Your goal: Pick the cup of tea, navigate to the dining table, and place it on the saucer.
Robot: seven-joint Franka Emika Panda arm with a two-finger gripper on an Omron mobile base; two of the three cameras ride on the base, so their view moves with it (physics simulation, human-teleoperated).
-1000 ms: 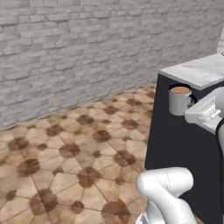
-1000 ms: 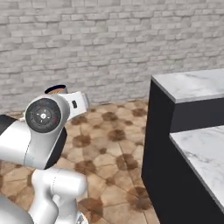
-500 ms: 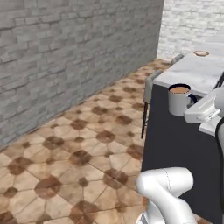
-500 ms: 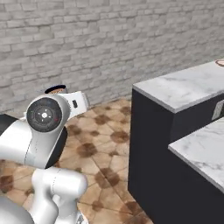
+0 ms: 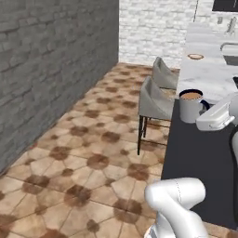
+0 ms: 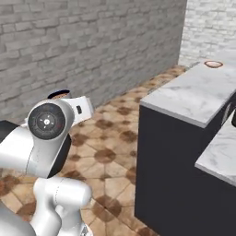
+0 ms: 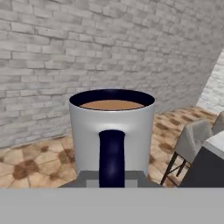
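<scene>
One cup of tea [image 5: 190, 106] held off the floor at the gripper [image 5: 210, 117], upright, brown liquid level and near the rim (handle turned toward the hand camera); claw clenched on the cup, fingers themselves hidden behind it. Pick judged complete; carry to the dining table [image 5: 210, 74] in hand. Marble top alongside to the right in the left base view; saucer [image 5: 195, 56] lying far along it, well apart from the cup; also seen at the far end in the right base view [image 6: 213, 64]. Two grey chairs [image 5: 152, 100] tucked against the left side of the table. Next move judged to call for driving further along the table until the saucer is within reach, cup kept upright; then lowering squarely onto the white centre.
</scene>
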